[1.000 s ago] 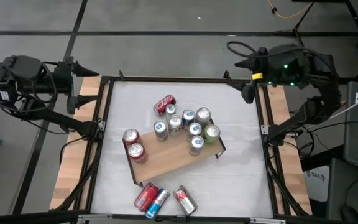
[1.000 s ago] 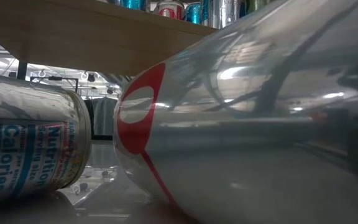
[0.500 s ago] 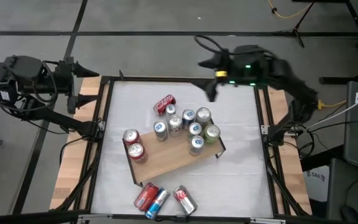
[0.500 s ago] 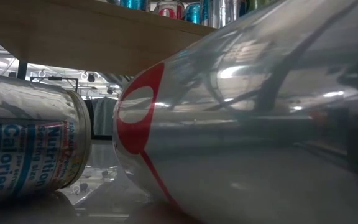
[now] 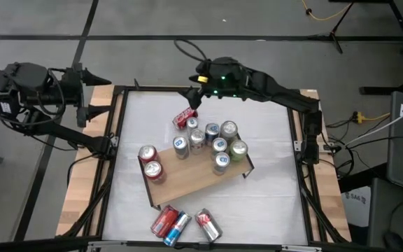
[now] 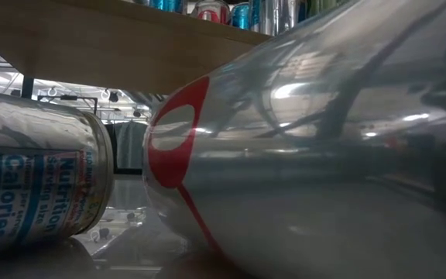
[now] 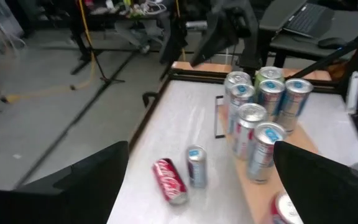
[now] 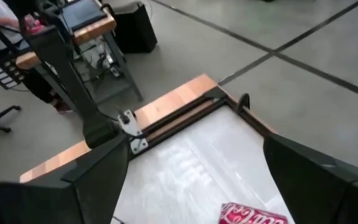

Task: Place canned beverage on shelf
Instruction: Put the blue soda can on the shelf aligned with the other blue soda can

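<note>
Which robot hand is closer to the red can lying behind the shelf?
The right gripper hovers high above the red can. The left gripper waits off the table's left edge.

The light-brown wooden shelf (image 5: 191, 178) with its thin black frame lies slantwise mid-counter. Its far right end is crowded by a tight cluster of upright silver, blue and green cans (image 5: 214, 143); two red-topped cans (image 5: 150, 162) stand at its left end. Between these groups the board is bare, and so is its near edge. Behind the shelf, a red can (image 5: 184, 117) lies on its side, just beside the cluster, under the open right gripper (image 5: 191, 101). Three cans (image 5: 184, 224) lie by the white counter's (image 5: 271, 203) near edge. The counter's right and left strips are unobstructed.
</note>
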You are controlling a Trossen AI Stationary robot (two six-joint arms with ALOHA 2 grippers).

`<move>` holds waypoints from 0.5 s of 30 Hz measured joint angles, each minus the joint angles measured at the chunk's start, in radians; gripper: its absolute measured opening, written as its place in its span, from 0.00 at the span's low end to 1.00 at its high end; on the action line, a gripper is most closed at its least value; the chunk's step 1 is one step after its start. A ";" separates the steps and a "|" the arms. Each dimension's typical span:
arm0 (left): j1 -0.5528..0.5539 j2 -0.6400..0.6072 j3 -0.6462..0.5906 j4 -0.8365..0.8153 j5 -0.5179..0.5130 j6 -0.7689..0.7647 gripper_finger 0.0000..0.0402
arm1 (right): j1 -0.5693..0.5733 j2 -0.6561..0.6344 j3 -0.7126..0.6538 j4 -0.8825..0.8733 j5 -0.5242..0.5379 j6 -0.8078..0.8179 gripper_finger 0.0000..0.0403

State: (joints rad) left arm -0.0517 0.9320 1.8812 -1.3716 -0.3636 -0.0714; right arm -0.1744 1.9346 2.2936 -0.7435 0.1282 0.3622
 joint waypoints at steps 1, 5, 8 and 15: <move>0.000 0.005 0.000 0.007 -0.014 0.018 0.98 | -0.003 0.001 0.000 -0.001 -0.011 0.000 0.88; 0.000 0.044 0.000 0.062 -0.053 0.100 0.98 | -0.003 -0.013 0.001 -0.002 -0.015 -0.003 0.88; 0.010 0.091 0.000 0.089 -0.051 0.195 0.98 | -0.003 -0.030 0.001 0.000 -0.012 -0.023 0.88; 0.137 0.223 0.000 0.114 0.002 0.390 0.98 | -0.003 -0.036 0.003 -0.001 -0.016 -0.026 0.88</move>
State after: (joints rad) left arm 0.0850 1.1547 1.8812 -1.2576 -0.3618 0.3188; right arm -0.1772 1.8988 2.2963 -0.7441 0.1122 0.3359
